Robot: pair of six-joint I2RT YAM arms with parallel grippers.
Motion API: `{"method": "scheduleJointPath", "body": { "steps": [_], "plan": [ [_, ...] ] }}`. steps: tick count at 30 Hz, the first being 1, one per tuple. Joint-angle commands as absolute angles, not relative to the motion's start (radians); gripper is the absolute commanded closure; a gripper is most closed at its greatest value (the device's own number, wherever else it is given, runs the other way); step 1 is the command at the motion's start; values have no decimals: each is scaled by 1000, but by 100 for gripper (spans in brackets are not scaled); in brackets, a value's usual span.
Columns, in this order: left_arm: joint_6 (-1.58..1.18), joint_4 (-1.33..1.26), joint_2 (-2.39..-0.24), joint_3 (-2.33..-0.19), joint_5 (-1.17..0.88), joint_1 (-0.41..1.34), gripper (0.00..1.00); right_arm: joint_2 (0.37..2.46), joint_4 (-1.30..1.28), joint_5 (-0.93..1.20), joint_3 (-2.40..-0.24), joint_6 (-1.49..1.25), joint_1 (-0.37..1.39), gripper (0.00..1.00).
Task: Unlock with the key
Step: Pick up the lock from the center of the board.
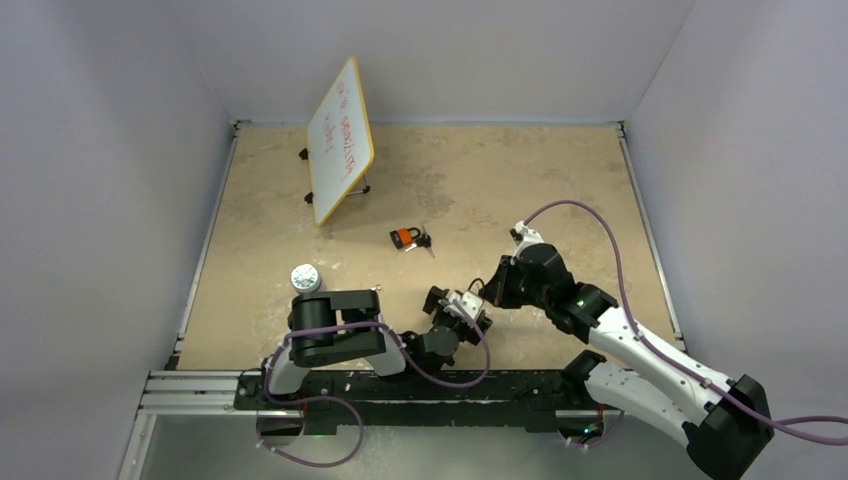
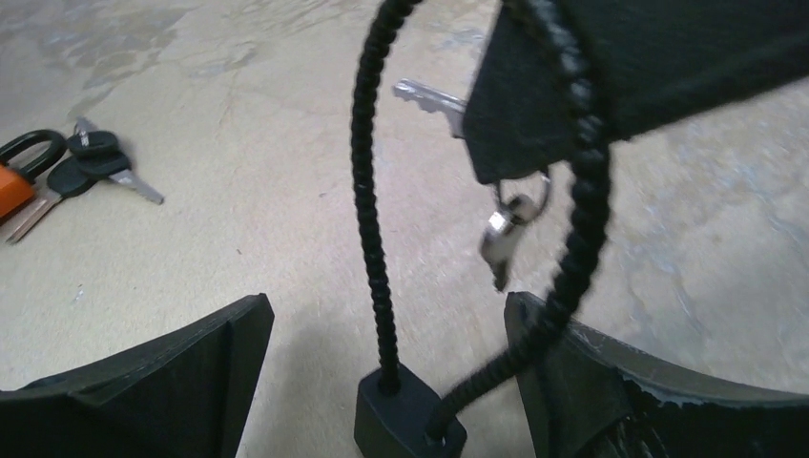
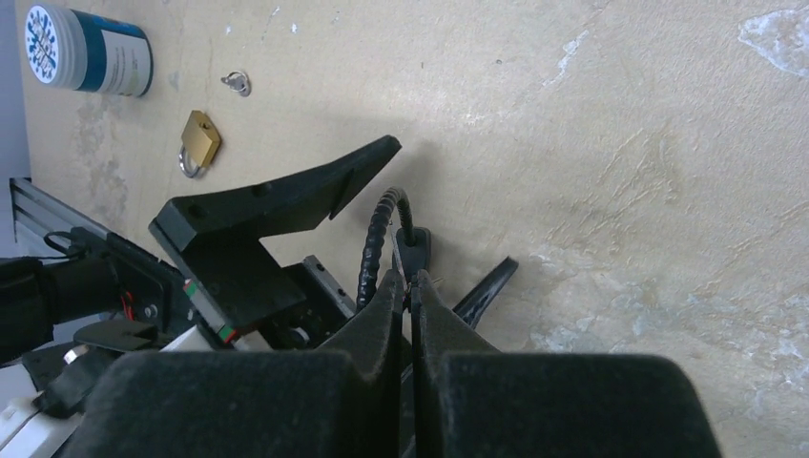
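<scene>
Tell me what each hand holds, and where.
Right hand pinches a key by its head; left hand is open around the cable lock, holding nothing.

Top view high, looking down; wrist views close, sharing cable lock [image 2: 408, 420].

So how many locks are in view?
3: orange padlock mid-table, brass padlock by the canister, black cable lock where the arms meet. More could hide under the arms.

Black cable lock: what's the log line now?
right jaws: shut on silver metal key | left jaws: open around black braided-cable lock | key not inserted
</scene>
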State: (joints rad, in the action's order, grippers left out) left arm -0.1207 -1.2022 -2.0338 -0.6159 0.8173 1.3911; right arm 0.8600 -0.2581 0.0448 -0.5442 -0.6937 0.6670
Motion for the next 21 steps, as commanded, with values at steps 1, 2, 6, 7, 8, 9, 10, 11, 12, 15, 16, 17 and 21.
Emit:
{"method": "scheduleJointPath", "body": {
  "steps": [1,2,6,7,8,9,10,11,12,15,16,17,21],
  "plan": [
    [-311,-919,-2044,-713,1014,1396,4,824,-283,44,-566,-709,668,100],
    [-323,-892,-2047,-729,1014,1396,5,817,-286,41,-564,-709,668,100],
    [-369,-865,-2046,-735,1008,1398,25,805,-295,35,-561,-712,668,100],
    [-384,-861,-2041,-727,1014,1400,29,802,-296,33,-562,-711,668,100],
    [-406,-857,-2036,-719,1019,1402,33,800,-300,32,-562,-712,668,100],
    [-422,-856,-2031,-710,1019,1403,36,799,-301,31,-561,-710,668,100],
    [-433,-854,-2028,-703,1017,1406,36,797,-302,29,-560,-712,667,100],
    [-441,-847,-2026,-701,1018,1410,37,796,-302,28,-560,-712,667,100],
    [-445,-841,-2025,-702,1022,1417,36,796,-302,28,-560,-710,667,100],
    [-457,-840,-2017,-698,1046,1441,27,795,-305,25,-560,-708,668,100],
    [-459,-841,-2012,-695,1051,1448,25,792,-307,21,-560,-708,668,100],
    [-465,-841,-2008,-690,1056,1452,24,788,-309,19,-559,-708,668,100],
    [-487,-840,-1999,-672,1066,1456,28,776,-314,15,-555,-707,667,100]
  ]
}}
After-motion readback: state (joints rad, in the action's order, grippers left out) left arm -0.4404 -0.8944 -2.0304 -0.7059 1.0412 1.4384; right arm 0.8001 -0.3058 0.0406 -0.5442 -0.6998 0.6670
